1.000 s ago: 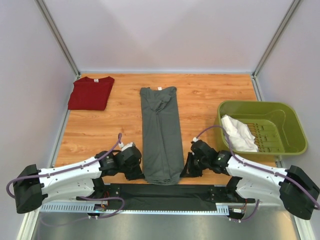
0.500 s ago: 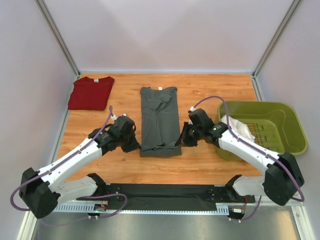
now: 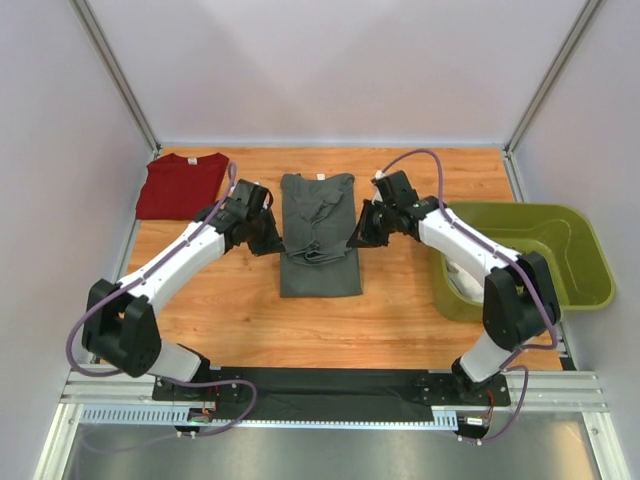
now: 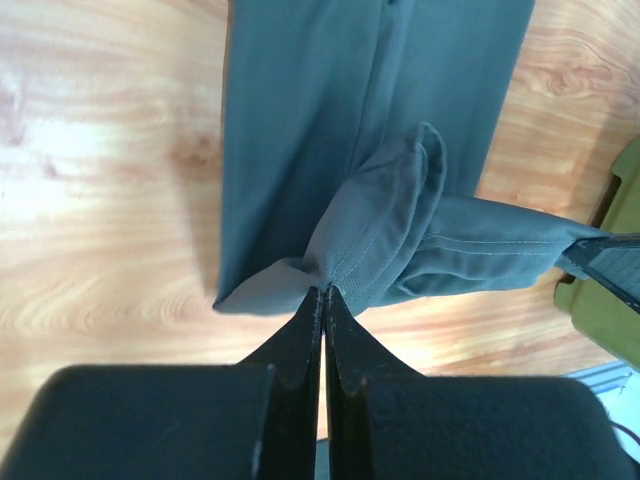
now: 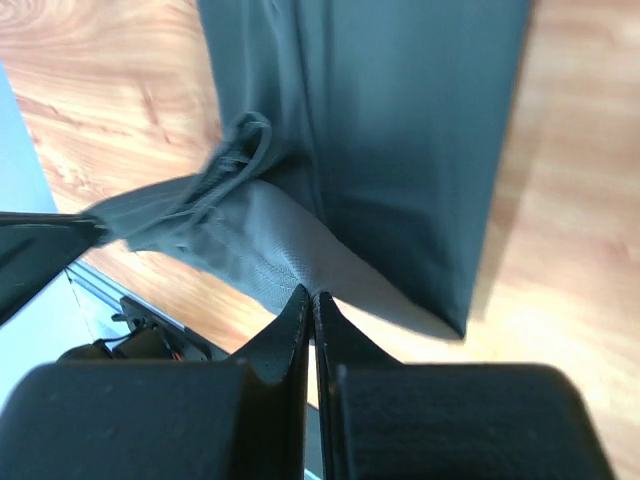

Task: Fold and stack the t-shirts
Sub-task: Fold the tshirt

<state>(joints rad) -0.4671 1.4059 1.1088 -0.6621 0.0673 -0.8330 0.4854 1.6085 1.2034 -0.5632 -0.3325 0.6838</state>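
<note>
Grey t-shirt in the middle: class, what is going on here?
It is being folded in half. The left hand and right hand are each shut on a hem corner of the dark grey t-shirt, holding the hem raised above its middle. A dark red t-shirt lies folded at the far left; an olive basket sits right.

Green basket [image 3: 572, 250] on wooden table [image 3: 400, 320] (right side).

Left claw [image 3: 272, 242] and right claw [image 3: 361, 236] grip the half-folded grey t-shirt [image 3: 318, 276].
</note>
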